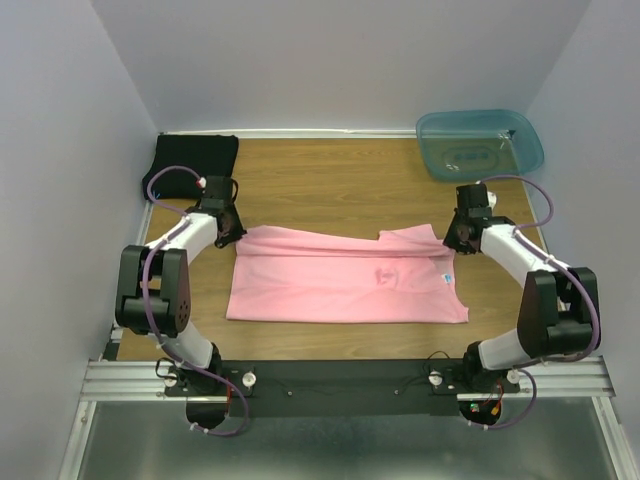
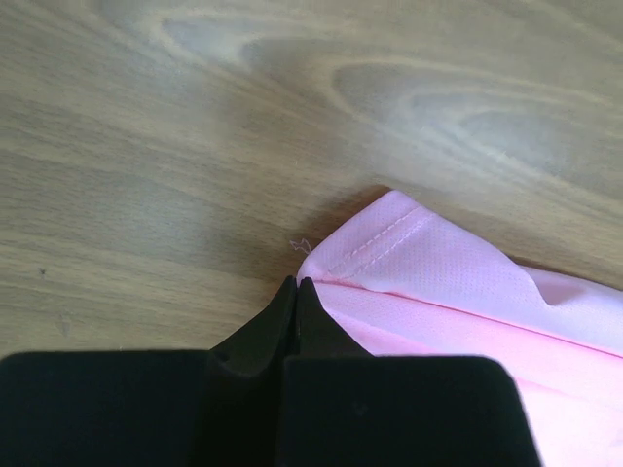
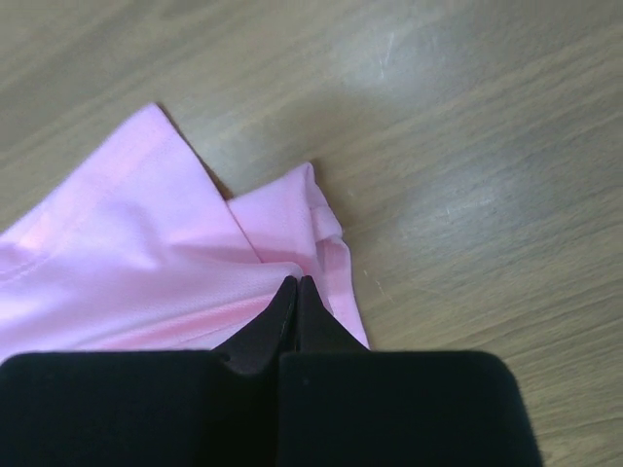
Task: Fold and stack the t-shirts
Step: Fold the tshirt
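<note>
Both grippers closed. Left gripper (image 2: 295,282) is pinched on the hemmed far-left corner of the pink t-shirt (image 1: 340,285), right gripper (image 3: 295,280) on its bunched far-right corner, with creases running into the tips. The shirt lies flat mid-table (image 1: 330,180) between the arms, blue neck label (image 1: 446,279) near its right end. Black t-shirt (image 1: 195,160) is folded in the far-left corner, well apart. Blue-green bin (image 1: 480,143) sits far right.

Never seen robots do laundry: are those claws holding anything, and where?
Both appear to pinch the pink t-shirt along its far edge: the left gripper at the hemmed corner, the right gripper by the sleeve.
</note>
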Tool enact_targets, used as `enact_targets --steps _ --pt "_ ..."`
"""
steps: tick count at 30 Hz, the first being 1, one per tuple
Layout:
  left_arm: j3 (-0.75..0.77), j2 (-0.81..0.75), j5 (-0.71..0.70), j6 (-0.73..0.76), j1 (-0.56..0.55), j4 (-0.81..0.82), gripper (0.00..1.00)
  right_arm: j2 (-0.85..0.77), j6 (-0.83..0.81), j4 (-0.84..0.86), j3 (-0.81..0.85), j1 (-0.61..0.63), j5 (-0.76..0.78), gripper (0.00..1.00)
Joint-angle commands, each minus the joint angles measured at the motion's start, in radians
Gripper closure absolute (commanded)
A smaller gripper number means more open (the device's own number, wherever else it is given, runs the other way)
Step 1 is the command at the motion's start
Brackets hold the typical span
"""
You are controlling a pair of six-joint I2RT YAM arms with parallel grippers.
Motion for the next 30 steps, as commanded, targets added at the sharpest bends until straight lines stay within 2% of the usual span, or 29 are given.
enact_targets --steps 1,6,10,15,17,18,21,22,24,25,30 --pt "0.105 -0.059 -0.107 0.004 0.002 0.006 1.0 -0.034 -0.031 0.002 0.105 -0.019 0.098 0.99" --pt "0.165 -0.005 -0.095 0.02 0.002 0.096 1.0 0.079 -0.072 0.033 0.191 -0.019 0.129 0.99" --pt "0.228 0.105 -0.082 0.021 0.002 0.159 1.0 0.156 -0.084 0.082 0.242 -0.019 0.144 0.99" --pt "0.303 0.208 -0.088 0.027 0.002 0.174 0.99 0.262 -0.103 0.134 0.3 -0.021 0.16 0.99" --pt "0.315 0.225 -0.102 0.03 0.002 0.197 0.92 0.295 -0.106 0.139 0.317 -0.024 0.181 0.99" --pt "0.314 0.227 -0.108 0.032 0.002 0.211 0.83 0.324 -0.109 0.142 0.338 -0.024 0.184 0.99" --pt "0.321 0.239 -0.125 0.035 0.005 0.227 0.66 0.361 -0.114 0.142 0.364 -0.025 0.177 0.82" --pt "0.321 0.239 -0.125 0.032 0.004 0.227 0.55 0.365 -0.117 0.142 0.374 -0.025 0.158 0.71" --pt "0.315 0.233 -0.113 0.038 0.004 0.225 0.43 0.36 -0.117 0.142 0.375 -0.024 0.146 0.62" --pt "0.3 0.221 -0.107 0.04 0.002 0.227 0.37 0.354 -0.117 0.142 0.369 -0.024 0.144 0.53" --pt "0.251 0.182 -0.052 0.078 -0.011 0.23 0.36 0.313 -0.141 0.139 0.343 -0.024 0.121 0.35"
